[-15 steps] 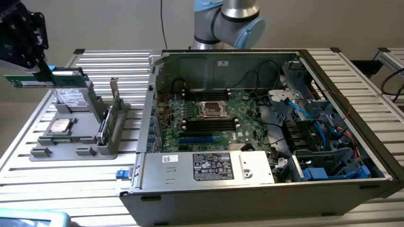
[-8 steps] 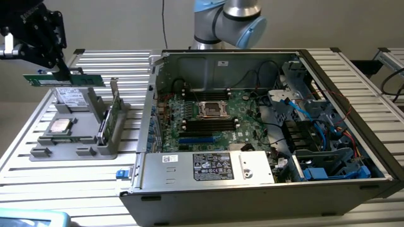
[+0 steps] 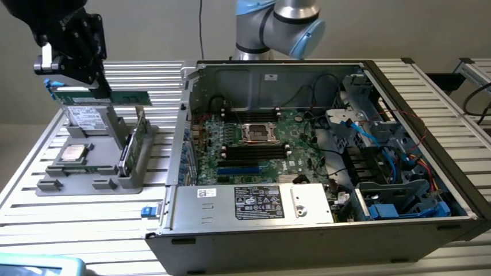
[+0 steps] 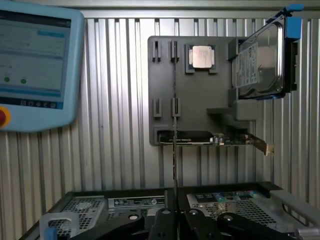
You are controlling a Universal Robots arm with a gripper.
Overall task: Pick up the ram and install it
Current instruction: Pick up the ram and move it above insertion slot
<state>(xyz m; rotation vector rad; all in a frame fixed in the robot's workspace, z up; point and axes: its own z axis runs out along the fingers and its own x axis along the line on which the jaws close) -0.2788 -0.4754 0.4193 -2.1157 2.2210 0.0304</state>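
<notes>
The ram (image 3: 123, 99), a thin green stick, hangs level in the air above the grey parts holder (image 3: 92, 172) at the exterior view's left. My black gripper (image 3: 98, 91) is shut on its top edge. In the wrist view the ram (image 4: 174, 150) shows edge-on as a thin line running out from between my fingertips, with my gripper (image 4: 175, 220) shut on it. The open computer case (image 3: 184, 115) lies to the exterior view's right of the holder. Its black memory slots (image 3: 253, 152) sit below the processor socket (image 3: 259, 133), with more memory slots (image 3: 245, 112) above it.
On the holder stand a hard drive (image 3: 84, 118), a silver processor chip (image 3: 73, 152) and an upright green expansion card (image 3: 134, 144). A blue teach pendant (image 4: 35, 65) lies on the slatted table. Cables and blue drive bays (image 3: 383, 149) crowd the case's right part.
</notes>
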